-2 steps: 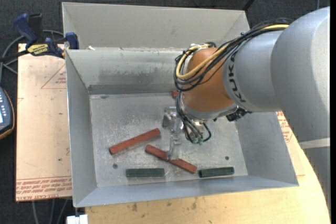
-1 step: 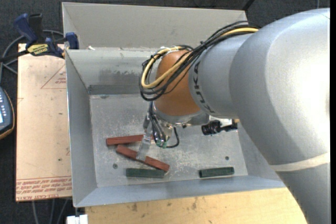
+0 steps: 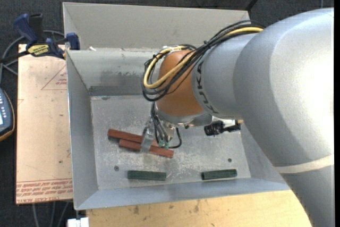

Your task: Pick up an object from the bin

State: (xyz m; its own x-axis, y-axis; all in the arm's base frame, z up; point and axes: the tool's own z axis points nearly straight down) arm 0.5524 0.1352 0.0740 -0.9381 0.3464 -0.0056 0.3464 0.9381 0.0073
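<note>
Red-brown bar [image 3: 161, 152] near bin [image 3: 78, 125] centre lies unlifted; end effector [image 3: 153, 139] low at its 1 o'clock, spread or pinched cannot tell; grasp, lift remain.

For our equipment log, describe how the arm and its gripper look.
The arm is a thick, rounded silver-grey tube with dark lettering near the wrist. An orange dome-shaped cover caps the wrist, with yellow and black cables looped over it. The gripper below is small, grey metal, with thin dark wires.
</note>
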